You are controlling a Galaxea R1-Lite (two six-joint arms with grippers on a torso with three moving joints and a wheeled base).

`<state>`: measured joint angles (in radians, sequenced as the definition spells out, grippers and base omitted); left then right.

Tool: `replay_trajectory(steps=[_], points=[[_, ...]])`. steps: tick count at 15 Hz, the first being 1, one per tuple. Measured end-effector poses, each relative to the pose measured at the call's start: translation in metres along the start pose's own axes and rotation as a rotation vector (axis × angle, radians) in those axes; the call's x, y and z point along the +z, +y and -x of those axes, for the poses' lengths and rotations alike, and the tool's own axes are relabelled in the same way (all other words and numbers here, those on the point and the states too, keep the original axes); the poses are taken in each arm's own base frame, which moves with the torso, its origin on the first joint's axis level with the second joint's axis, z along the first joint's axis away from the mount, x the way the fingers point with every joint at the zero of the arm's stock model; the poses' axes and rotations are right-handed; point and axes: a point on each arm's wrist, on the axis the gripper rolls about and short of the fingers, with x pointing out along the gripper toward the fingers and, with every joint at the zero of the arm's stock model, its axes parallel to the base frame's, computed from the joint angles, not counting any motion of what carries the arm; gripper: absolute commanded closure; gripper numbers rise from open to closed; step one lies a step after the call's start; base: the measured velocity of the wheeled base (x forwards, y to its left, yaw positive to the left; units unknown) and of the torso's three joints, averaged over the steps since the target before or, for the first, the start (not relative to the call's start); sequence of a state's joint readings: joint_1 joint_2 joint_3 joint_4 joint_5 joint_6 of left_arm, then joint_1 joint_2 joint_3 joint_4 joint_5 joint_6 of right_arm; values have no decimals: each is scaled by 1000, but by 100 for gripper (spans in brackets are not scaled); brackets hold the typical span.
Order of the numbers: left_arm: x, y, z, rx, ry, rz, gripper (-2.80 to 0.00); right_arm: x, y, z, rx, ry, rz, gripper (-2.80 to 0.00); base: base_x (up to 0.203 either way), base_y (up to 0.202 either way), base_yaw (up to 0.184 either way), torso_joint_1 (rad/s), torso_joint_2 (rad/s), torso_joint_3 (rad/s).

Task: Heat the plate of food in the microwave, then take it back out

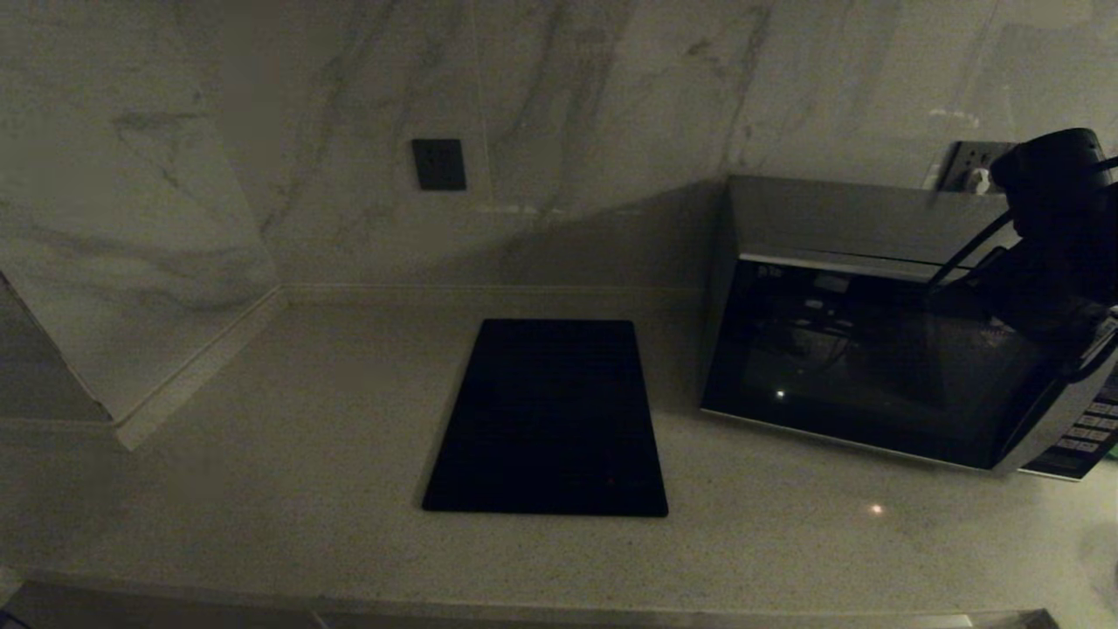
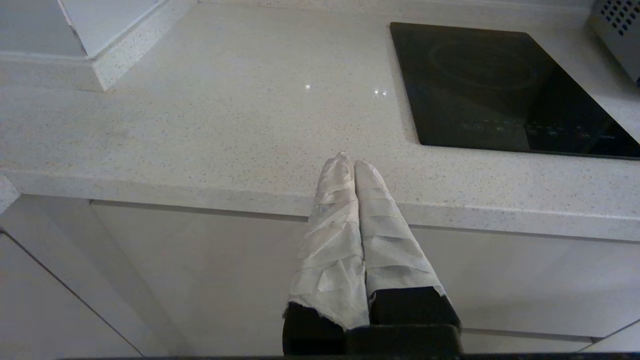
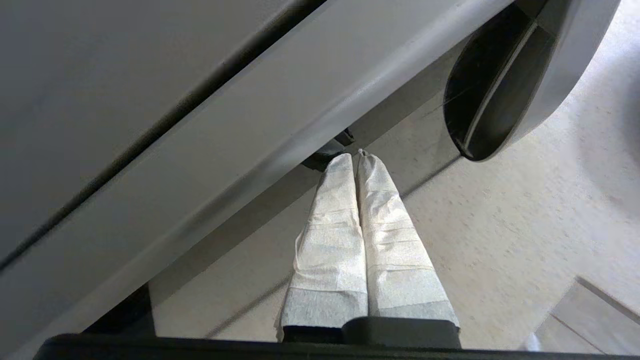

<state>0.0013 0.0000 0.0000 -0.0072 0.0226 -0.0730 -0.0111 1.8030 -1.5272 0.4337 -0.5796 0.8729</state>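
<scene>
The right hand [image 3: 356, 155], closed and empty, hangs at the microwave [image 1: 873, 367] near the desk's right edge. The left hand [image 2: 352, 162], closed too, waits off the desk's [image 2: 200, 125] front edge.

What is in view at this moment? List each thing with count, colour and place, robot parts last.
microwave: one, silver-grey with black glass door slightly ajar, on the right of the counter by the wall.
keypad: one, pale buttons, on the microwave's right end.
black slab: one, flat black rectangle, mid-counter, left of the microwave.
counter: one, pale speckled stone.
wall plate: one, dark square, on the marble wall above the slab.
plate of food: none visible.
left gripper: one, white-wrapped fingers shut, at the counter's front edge, idle.
right gripper: one, white-wrapped fingers shut and empty, close under the microwave's front trim.
</scene>
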Motion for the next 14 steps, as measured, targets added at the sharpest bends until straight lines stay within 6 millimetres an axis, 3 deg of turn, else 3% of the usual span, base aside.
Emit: replay_trajectory(steps=[7, 10, 14], points=[[0, 0, 0, 0, 0, 0, 0, 2, -4, -11, 66, -91, -30, 0, 0, 0, 0, 0, 0, 0], [0, 0, 0, 0, 0, 0, 0, 4, -14, 2, 81, -94, -28, 0, 0, 0, 0, 0, 0, 0], [0, 0, 0, 0, 0, 0, 0, 4, -48, 37, 113, -66, -6, 0, 0, 0, 0, 0, 0, 0]])
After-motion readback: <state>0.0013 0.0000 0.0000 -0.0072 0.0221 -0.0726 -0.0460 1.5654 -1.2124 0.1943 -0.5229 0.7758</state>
